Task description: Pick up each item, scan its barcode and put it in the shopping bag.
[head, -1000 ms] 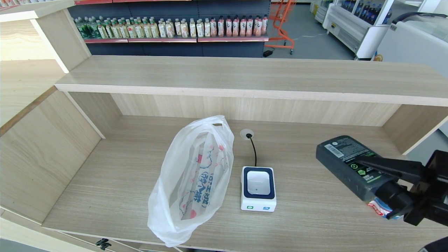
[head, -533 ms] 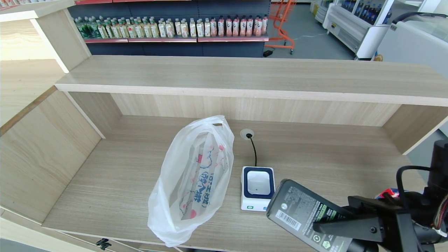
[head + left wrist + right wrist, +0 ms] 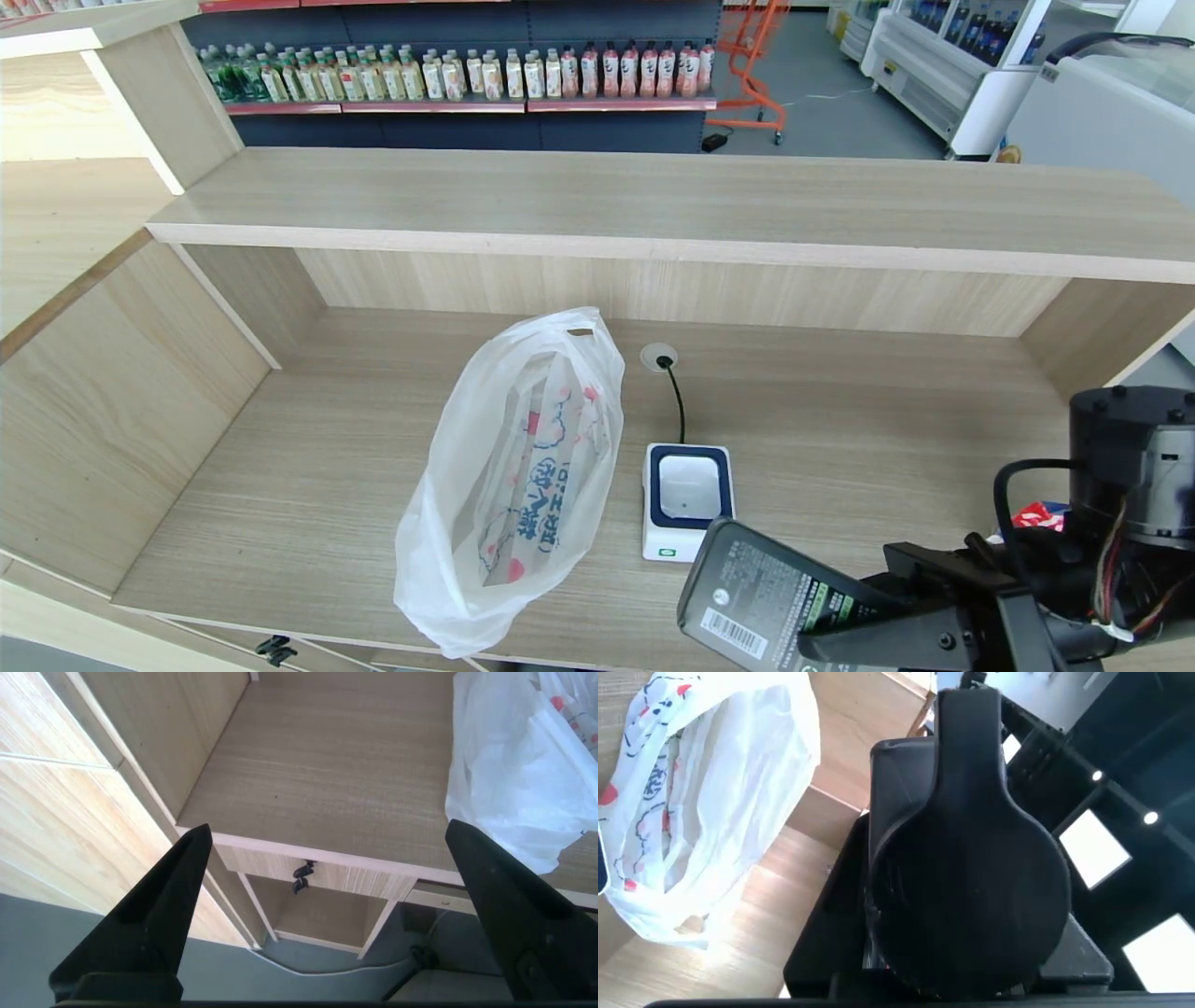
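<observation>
Holding a dark flat pack (image 3: 756, 597) by one end, the right end effector (image 3: 859, 616) has its fingers closed on either side of it, low at the near right of the tabletop (image 3: 840, 420). The pack is in the air. Its long axis runs from the grip out toward the robot's left and a little forward, so the free end points at the scanner (image 3: 689, 499). In the head view that free end overlaps the scanner's near right corner.

The relation that matters is which way the label faces. The barcode (image 3: 735, 634) sits near the free end and is turned up toward the head camera, while the scanner's window also looks upward. I judge the step in hand to be the scan. It likely needs a wrist roll to turn the printed face down, and a short carry forward and left to bring it over the window.

The shopping bag (image 3: 467, 523) lies just left of the scanner with print on its own film (its mouth seems to open toward the far side, though the folds make that uncertain). A red-and-white item (image 3: 1038, 515) rests on the tabletop behind the right arm.

The left end effector (image 3: 318, 905) hangs wide open and empty off the near edge, left of the bag. The right arm is plainly the nearer one.
</observation>
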Controlling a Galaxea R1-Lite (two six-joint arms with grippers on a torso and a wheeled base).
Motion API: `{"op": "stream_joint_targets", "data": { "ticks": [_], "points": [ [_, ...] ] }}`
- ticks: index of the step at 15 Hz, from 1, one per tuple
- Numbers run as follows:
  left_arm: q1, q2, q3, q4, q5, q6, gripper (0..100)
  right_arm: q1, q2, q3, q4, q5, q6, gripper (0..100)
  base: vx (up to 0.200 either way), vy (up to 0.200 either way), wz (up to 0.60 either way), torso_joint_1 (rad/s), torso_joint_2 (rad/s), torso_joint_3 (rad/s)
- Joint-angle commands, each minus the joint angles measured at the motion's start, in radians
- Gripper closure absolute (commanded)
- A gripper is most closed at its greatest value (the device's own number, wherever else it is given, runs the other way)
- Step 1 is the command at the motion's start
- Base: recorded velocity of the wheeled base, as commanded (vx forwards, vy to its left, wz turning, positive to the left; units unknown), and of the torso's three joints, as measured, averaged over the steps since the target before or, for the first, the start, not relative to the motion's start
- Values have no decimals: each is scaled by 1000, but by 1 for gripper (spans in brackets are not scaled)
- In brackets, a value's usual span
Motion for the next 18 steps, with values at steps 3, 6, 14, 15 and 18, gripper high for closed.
{"op": "stream_joint_targets", "data": {
  "ticks": [3, 6, 14, 15, 18],
  "points": [
    [0, 0, 0, 0, 0, 0, 0, 3, 29, -34, 0, 0, 0, 100, 0, 0, 0, 0, 0, 0],
    [0, 0, 0, -1, 0, 0, 0, 7, 41, -61, 0, 0, 0, 100, 0, 0, 0, 0, 0, 0],
    [0, 0, 0, 0, 0, 0, 0, 13, 57, -68, 0, 1, -1, 100, 0, 0, 0, 0, 0, 0],
    [0, 0, 0, -1, 0, 0, 0, 21, 57, -66, 0, 3, -1, 100, 0, 0, 0, 0, 0, 0],
    [0, 0, 0, 0, 0, 0, 0, 12, -43, -45, 5, -12, 158, 100, 0, 0, 0, 0, 0, 0]
  ]
}}
